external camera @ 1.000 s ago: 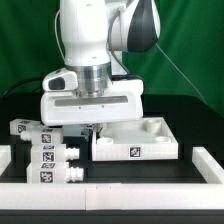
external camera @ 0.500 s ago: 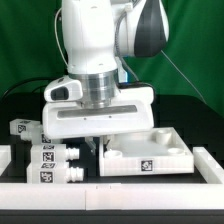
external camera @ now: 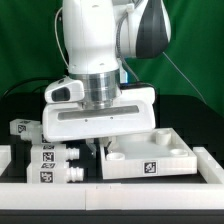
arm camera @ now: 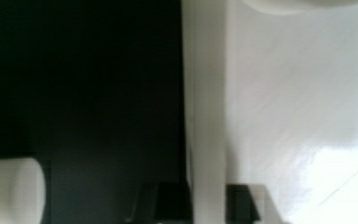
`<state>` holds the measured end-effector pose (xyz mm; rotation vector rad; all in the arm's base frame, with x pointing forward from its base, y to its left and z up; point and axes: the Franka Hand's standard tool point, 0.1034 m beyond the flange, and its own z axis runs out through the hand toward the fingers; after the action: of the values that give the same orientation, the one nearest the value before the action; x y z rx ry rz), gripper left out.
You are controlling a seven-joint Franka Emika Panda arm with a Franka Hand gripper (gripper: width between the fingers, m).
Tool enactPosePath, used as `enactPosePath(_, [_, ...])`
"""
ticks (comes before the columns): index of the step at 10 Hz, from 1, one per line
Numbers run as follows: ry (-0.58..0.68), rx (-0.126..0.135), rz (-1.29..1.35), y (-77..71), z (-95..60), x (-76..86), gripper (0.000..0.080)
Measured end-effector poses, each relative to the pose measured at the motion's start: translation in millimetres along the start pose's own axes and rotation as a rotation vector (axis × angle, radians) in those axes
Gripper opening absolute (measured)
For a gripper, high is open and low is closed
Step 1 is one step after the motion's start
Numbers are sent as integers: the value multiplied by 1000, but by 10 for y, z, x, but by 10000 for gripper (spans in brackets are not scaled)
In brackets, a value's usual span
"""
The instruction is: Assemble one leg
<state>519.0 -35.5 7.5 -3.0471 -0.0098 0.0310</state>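
Note:
Four legs, stubby white posts with black-and-white tags, lie at the exterior view's left: one further back (external camera: 24,128), two in the middle (external camera: 55,155) and one at the front (external camera: 55,175). My gripper (external camera: 101,144) is shut on the left wall of the wide flat white panel (external camera: 152,156) with round corner sockets. The panel's tag faces the camera. In the wrist view the fingers (arm camera: 163,200) stand on either side of the panel's wall (arm camera: 202,110), with my gripper (arm camera: 204,200) shut on it. A rounded white leg end (arm camera: 5,186) shows beside it.
A low white rail (external camera: 120,191) runs along the front of the black table. White blocks stand at the left (external camera: 5,157) and right (external camera: 211,160) ends. A green backdrop hangs behind. The arm's wide white hand body (external camera: 97,115) hides the table behind the panel.
My gripper has turned and carried the panel toward the exterior view's right and the front rail. The legs have not moved.

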Motion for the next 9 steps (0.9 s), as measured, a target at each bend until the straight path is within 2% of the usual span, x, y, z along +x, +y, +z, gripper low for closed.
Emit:
enactPosePath(2, [4,4,34,-123,6,162,54])
enactPosePath(4, [22,4,65,-134,-9,530,54])
enactPosePath(5, [37,5,68,-130,-13,666,54])
enactPosePath(6, [22,8,108,-137,-18,731,54])
enactPosePath(7, [-40,-7,158,-149,-37,735,56])
enactPosePath(8, [-100,-57,209,-150,-51,739,56])
enactPosePath(9, [-104,-82,212,-149,-29,735,64])
